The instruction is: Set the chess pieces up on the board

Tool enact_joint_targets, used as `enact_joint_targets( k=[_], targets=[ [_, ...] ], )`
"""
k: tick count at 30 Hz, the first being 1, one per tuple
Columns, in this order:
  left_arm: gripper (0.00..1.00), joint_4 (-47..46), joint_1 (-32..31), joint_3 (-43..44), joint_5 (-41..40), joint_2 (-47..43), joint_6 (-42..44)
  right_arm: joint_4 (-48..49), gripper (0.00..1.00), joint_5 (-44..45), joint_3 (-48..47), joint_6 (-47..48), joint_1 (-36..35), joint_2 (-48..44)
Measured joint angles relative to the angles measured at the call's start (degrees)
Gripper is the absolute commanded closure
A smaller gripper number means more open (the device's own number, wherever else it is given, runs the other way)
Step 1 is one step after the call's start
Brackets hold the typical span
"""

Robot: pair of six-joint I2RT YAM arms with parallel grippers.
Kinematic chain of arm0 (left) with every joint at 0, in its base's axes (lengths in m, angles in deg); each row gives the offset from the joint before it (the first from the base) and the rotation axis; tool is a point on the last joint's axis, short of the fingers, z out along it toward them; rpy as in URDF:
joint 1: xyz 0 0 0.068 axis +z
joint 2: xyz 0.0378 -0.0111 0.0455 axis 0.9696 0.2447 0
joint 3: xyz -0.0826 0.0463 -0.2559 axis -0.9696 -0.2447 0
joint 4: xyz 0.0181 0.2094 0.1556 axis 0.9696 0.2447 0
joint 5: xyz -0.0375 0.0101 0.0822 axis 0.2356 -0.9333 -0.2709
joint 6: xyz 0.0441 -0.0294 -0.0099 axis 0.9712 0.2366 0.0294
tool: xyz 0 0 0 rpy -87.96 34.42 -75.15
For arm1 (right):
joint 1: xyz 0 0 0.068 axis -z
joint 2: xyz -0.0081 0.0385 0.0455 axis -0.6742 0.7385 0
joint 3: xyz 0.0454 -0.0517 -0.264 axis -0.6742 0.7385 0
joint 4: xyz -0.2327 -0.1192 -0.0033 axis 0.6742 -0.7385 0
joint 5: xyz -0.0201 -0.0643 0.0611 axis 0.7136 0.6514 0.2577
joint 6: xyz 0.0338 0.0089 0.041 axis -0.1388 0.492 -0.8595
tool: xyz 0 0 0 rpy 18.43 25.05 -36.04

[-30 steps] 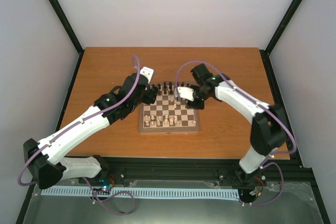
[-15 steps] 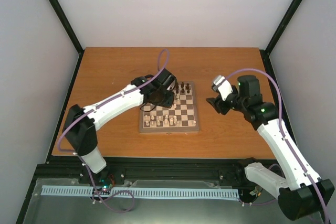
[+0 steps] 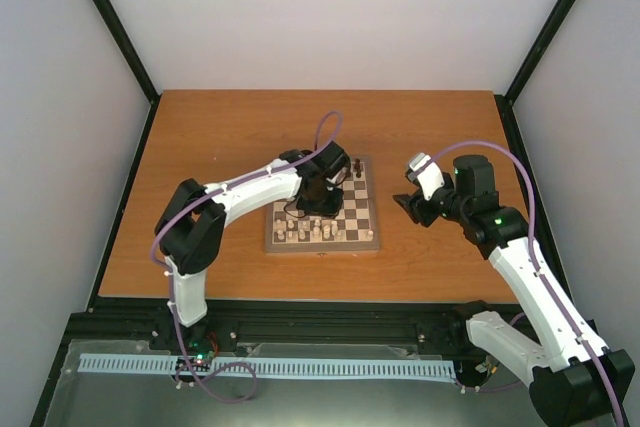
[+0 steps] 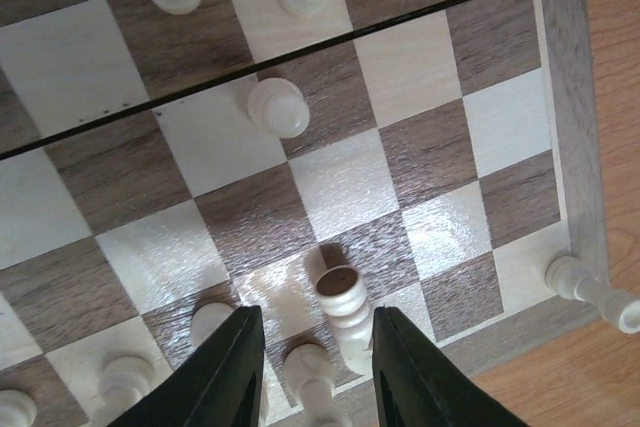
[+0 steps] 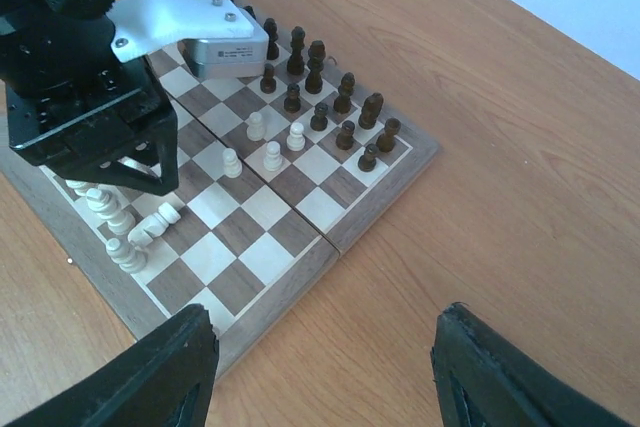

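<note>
**Left gripper brackets a cream piece; right gripper spread wide**

The left gripper point(image 4: 318, 313) has its black fingers either side of a tilted, turned cream piece point(image 4: 341, 299) near an edge of the glossy checkered board point(image 4: 340, 172). Whether it is clamped cannot be told. Dark pieces point(image 5: 320, 97) cluster at the opposite end. The right gripper point(image 5: 325, 322) is released and empty over the orange wood-grain desk point(image 3: 220, 127), beside the board.

The counter point(image 3: 220, 137) is a flat top of orange-brown wood with a fine grain. One thing lies directly on it: a small checkered chessboard point(image 3: 355, 215) with a brown border, lying flat and square to the counter's edges, a thin seam running across its middle. The chessboard sits straight beneath the left pincer point(image 4: 315, 372) and just to the left of the right pincer point(image 5: 320, 367), which hangs over the counter's own wood beside the border.
</note>
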State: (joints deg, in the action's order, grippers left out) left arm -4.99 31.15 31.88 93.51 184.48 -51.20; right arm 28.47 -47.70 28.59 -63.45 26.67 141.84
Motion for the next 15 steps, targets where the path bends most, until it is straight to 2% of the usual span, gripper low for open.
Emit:
enact_joint_targets(
  k=[15],
  targets=[
    [0.68,1.5,-1.0,3.6,0.7,5.2,-0.7,0.0,0.39,-1.9,0.0,0.3,0.0,0.0]
  ],
)
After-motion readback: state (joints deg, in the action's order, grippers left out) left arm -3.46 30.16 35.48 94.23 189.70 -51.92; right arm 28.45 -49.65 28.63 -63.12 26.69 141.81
